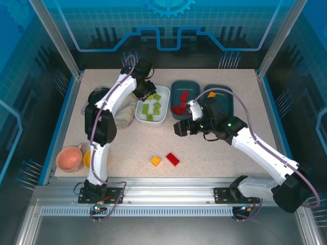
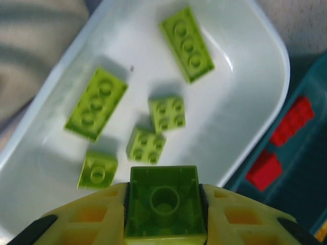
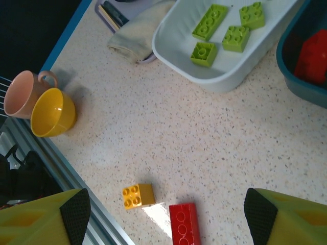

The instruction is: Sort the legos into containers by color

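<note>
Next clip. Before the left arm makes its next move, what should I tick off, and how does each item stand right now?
1. Left hand shut on a green brick: ok.
2. That brick is over the white tray: ok.
3. Tray colour matches, with five lying bricks, all green: ok.
4. Bare tray floor straight under the held brick: cannot tell, the hand hides it.
5. Right hand open and apart from the white tray: ok.
6. All bricks off the table: not ok, a red brick and an orange brick lie loose.
</note>
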Robot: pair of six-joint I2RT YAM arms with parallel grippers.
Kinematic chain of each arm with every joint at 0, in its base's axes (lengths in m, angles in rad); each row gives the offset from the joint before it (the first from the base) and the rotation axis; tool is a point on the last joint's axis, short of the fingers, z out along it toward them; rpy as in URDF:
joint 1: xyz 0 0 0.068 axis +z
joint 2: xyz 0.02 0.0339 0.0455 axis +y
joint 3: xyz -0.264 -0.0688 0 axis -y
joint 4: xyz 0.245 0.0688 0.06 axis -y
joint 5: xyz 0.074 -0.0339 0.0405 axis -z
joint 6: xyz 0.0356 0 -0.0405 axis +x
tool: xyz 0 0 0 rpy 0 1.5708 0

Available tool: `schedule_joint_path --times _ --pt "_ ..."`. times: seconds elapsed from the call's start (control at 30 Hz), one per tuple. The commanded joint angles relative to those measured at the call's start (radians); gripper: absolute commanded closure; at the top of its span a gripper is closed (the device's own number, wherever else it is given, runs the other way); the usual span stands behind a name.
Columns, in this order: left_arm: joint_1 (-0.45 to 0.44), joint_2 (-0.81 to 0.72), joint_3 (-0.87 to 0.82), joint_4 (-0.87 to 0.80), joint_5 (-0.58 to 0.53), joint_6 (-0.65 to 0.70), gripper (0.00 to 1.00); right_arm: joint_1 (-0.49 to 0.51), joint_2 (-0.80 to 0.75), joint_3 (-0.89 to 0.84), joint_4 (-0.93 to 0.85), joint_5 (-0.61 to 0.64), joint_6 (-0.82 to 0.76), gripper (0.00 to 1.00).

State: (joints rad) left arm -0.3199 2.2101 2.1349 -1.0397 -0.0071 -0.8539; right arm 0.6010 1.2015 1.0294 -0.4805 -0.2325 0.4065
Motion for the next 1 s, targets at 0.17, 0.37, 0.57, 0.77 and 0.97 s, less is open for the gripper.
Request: schedule_joint_path --times 0.17,0.37,0.57,0.77,0.97 --pt "0.025 0.222 0.207 -0.032 -0.054 0.067 0.65 -0.014 0.031 0.055 0.014 0.001 0.002 0.18" --pt "0.036 0.284 0.218 0.007 -0.039 0.065 0.62 -0.018 0.030 0.040 0.003 0.005 0.006 0.18" --pt "0.038 0.314 0.243 0.015 -0.013 0.062 0.55 -0.020 0.022 0.025 -0.008 0.002 0.006 0.18" --pt "0.038 0.285 0.260 -0.022 -0.017 0.059 0.41 -0.020 0.029 0.021 -0.025 -0.002 -0.009 0.18" --pt "0.033 0.144 0.235 -0.020 -0.013 0.043 0.40 0.067 0.073 0.055 -0.110 0.068 -0.153 0.19"
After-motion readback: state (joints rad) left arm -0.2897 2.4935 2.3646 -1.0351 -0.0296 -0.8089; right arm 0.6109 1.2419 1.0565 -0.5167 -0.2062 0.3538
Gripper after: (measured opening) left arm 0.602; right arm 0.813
